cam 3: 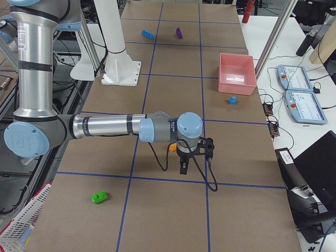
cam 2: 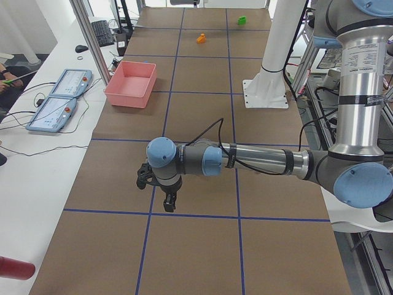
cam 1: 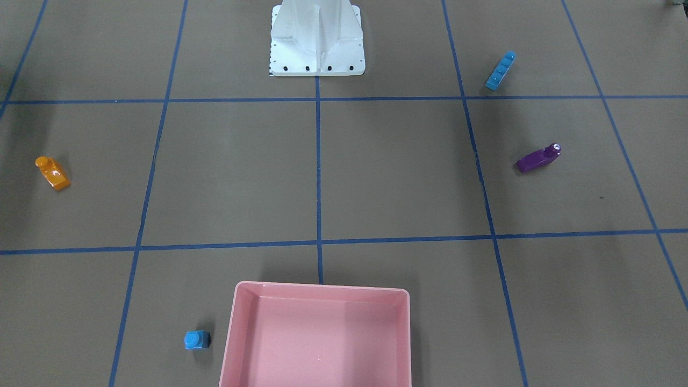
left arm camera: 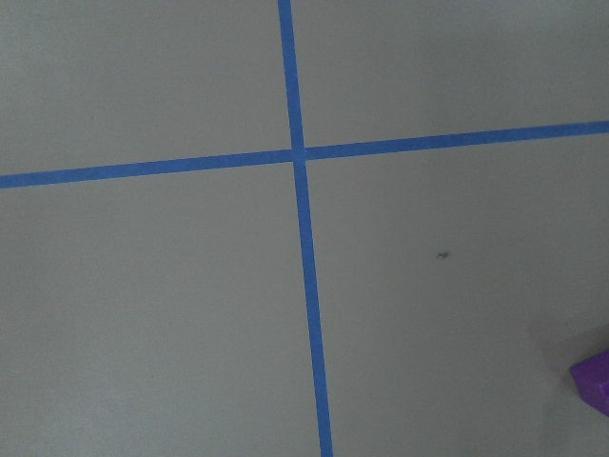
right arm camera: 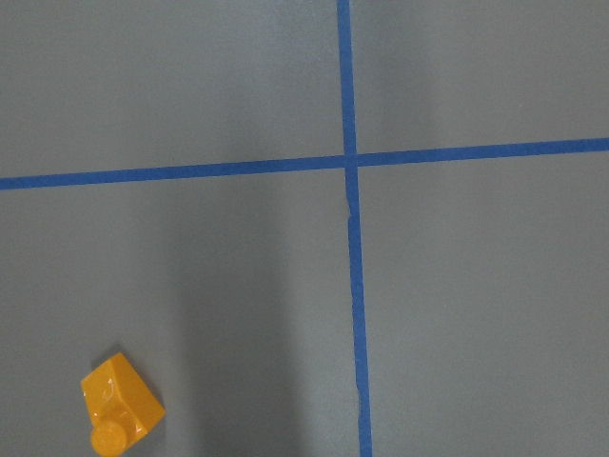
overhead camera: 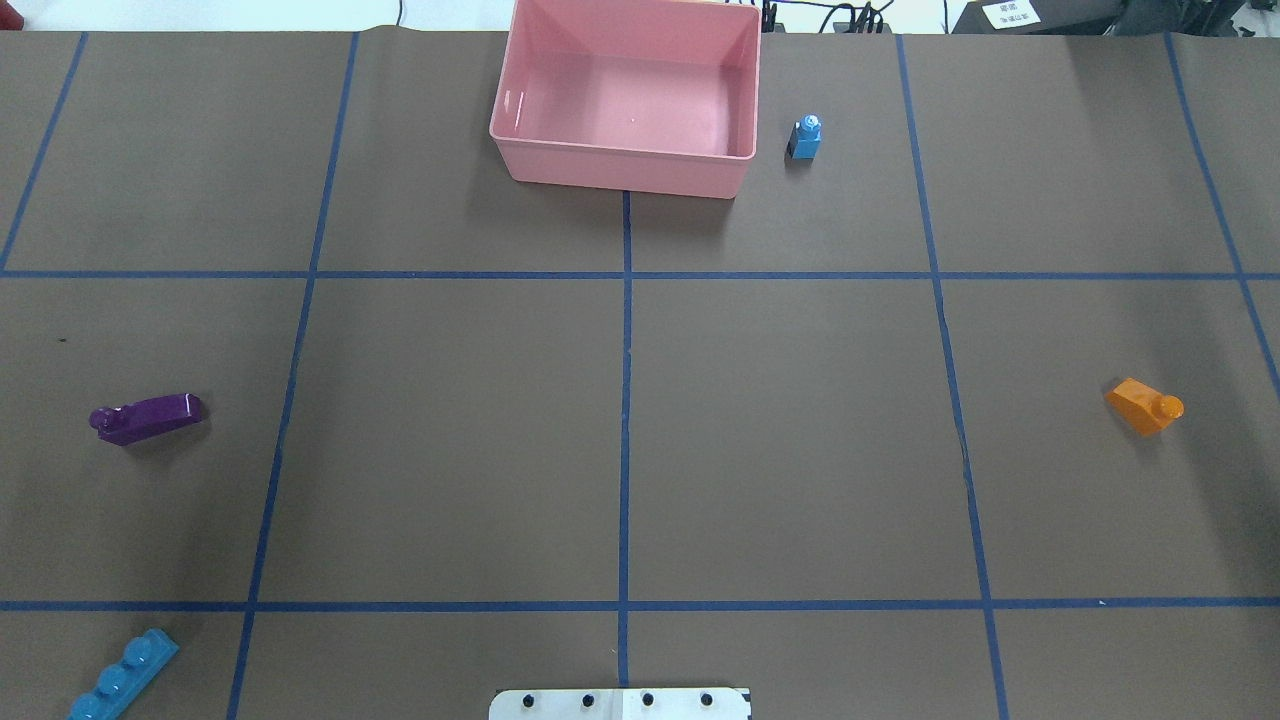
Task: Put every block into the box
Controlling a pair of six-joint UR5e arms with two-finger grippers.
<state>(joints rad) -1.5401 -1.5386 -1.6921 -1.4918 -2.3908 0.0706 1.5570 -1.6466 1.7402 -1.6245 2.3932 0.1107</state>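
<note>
The empty pink box (overhead camera: 620, 168) stands at the table's far edge, with the small blue block (overhead camera: 806, 137) beside it. Apart on the table lie the orange block (overhead camera: 1145, 406), the purple block (overhead camera: 146, 417) and the long blue block (overhead camera: 122, 678). The green block (cam 3: 100, 197) lies beyond the overhead view. My left gripper (cam 2: 161, 195) hangs over the table near the purple block (left arm camera: 595, 378). My right gripper (cam 3: 185, 167) hovers close to the orange block (right arm camera: 121, 411). Both show only in the side views, and they are wide open.
The white metal base (cam 1: 317, 43) is bolted at the robot's side of the table. Two control tablets (cam 2: 58, 98) with cables lie on a white bench beyond the box. A white basket (cam 3: 21, 226) sits off the table's corner.
</note>
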